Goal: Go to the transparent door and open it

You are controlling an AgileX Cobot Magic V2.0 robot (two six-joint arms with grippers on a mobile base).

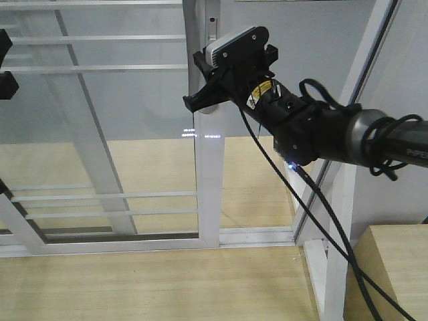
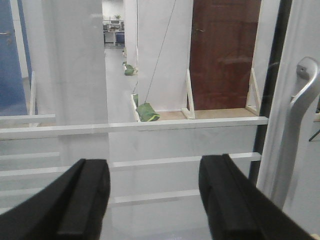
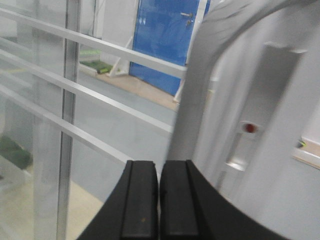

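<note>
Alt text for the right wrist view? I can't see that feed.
The right arm's black tool, shut, sits bottom centre before the long grey curved pull handle of the transparent glass door. Thin horizontal silver bars cross the glass at left; a blue door shows beyond.

We get flat, soft indoor light on the transparent door (image 1: 100, 134), with only faint shadows on the floor (image 1: 134, 281) below it. A short row of glare dots (image 1: 200, 134) sits across the door's white frame. From the left wrist we see milky reflections over the door glass and a bright sheen on the pull handle (image 2: 300, 130). The left gripper (image 2: 155, 200) in front of the door is near-black and soft-edged. From the right wrist the handle is badly defocused, and the bars (image 3: 100, 95) left of it are fairly sharp.
</note>
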